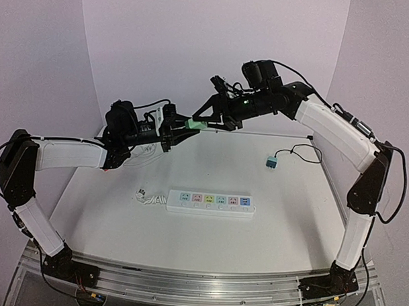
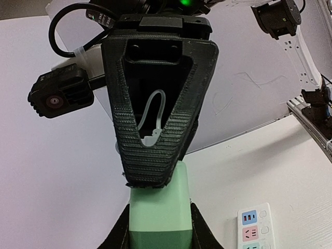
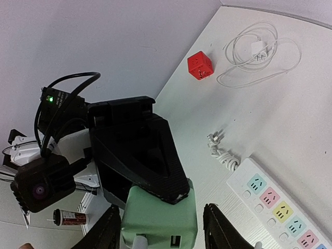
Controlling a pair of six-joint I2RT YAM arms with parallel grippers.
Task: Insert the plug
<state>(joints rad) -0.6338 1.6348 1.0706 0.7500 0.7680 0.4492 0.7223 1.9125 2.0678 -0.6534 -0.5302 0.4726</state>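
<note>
green plug (image 3: 158,220) sits closest to both wrist lenses, held in mid-air above the table (image 1: 296,216). left gripper (image 2: 160,233): fingers clenched on the plug's sides. right gripper (image 3: 162,231): fingers flank the same plug; firm contact cannot be told. power strip (image 1: 209,203) lies flat on the table, well apart from the plug. blue plug (image 1: 271,162) rests toward the right; red cube (image 3: 200,66) and white cable (image 3: 259,52) lie near the back wall.

Evenly lit, plain pale-lilac walls (image 1: 195,45) enclose a white table (image 1: 293,203) on three sides; an aluminium rail (image 1: 200,282) runs along its near edge.
</note>
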